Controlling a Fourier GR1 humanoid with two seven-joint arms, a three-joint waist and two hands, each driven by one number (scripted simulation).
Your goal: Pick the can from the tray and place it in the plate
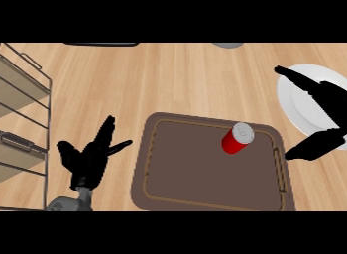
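Light wood counter [184, 79] fills the head view. One brown tray [205, 193] is seen at centre-bottom, its far edge rounded. One red can [237, 139] with a silver top is counted; it stands upright on the tray, in the far right part, untouched by either hand. One white plate [301, 106] lies on the counter just right of the tray, partly covered by the right hand [337, 111]. That hand is spread over the plate, fingers straight, thumb pointing down toward the tray's right edge; nothing is held. One left hand [88, 158] is noted left of the tray, well apart from the can, fingers up and splayed, empty. One wire rack [19, 124] with shelves is seen along the left edge. Two dark or grey items are cut off at the top edge; they cannot be identified.
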